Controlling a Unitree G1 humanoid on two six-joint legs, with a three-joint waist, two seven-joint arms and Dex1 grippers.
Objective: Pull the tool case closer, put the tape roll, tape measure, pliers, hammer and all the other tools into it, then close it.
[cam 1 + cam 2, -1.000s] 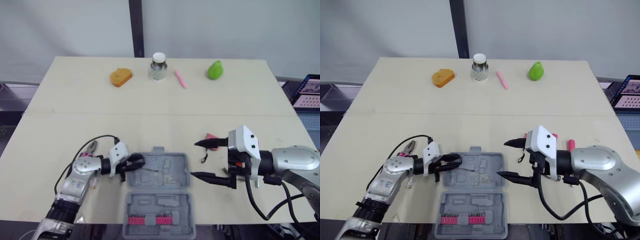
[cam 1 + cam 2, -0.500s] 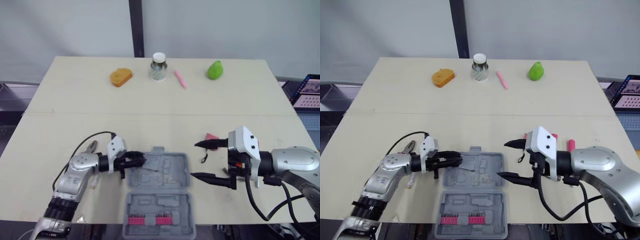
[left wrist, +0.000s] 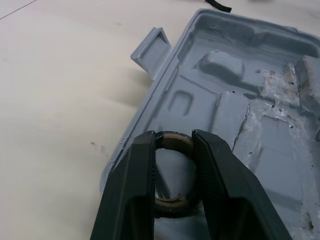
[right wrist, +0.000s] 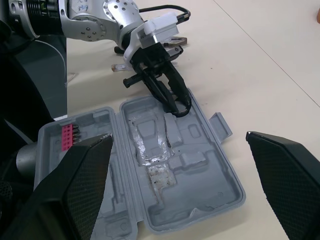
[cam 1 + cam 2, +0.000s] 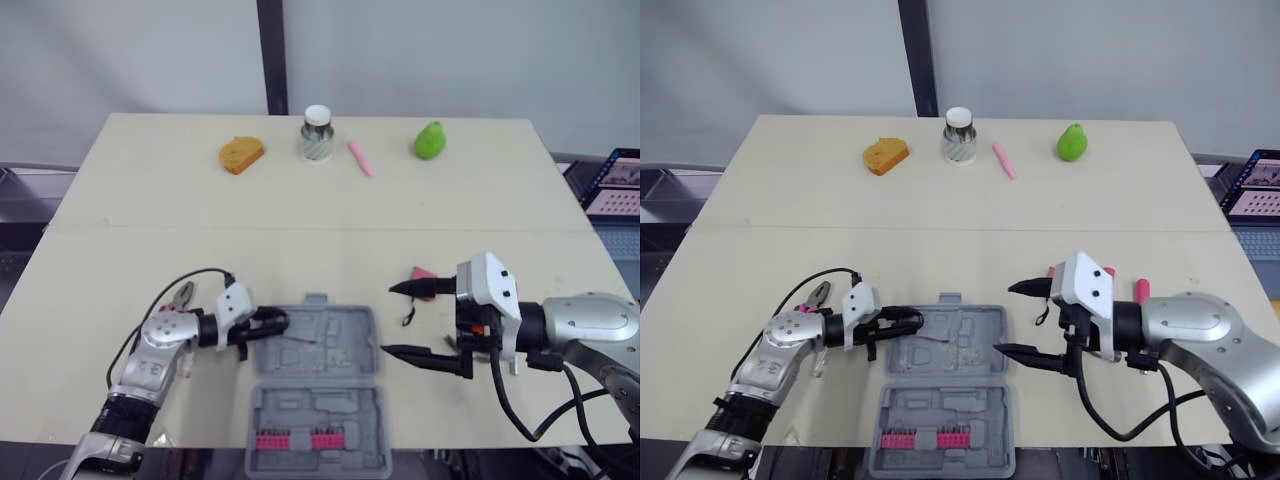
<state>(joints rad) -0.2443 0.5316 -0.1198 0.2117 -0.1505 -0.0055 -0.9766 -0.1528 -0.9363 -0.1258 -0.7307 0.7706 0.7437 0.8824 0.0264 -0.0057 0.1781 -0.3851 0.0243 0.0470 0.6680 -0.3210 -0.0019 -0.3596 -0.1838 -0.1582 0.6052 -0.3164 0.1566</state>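
The grey tool case (image 5: 345, 345) lies open at the table's front, its lid (image 5: 318, 430) with red bits nearest me. My left gripper (image 5: 272, 322) is shut on the black tape roll (image 3: 169, 204), holding it over the left end of the case's tray (image 3: 235, 115). My right gripper (image 5: 390, 320) stands open just right of the case, with nothing between its fingers. Pliers (image 5: 180, 297) with pink handles lie beside my left arm. A pink-handled tool (image 5: 424, 274) lies partly hidden behind my right gripper.
Along the far edge stand an orange block (image 5: 242, 154), a small jar (image 5: 316, 133), a pink pen (image 5: 360, 157) and a green pear (image 5: 430, 140). A short black strap (image 5: 408, 318) lies by the case's right side. A laptop (image 5: 615, 185) sits off the table's right.
My left wrist rolled and shifted a little, then came back; the tape roll stays in its grip at the case's left end. The right arm has not moved.
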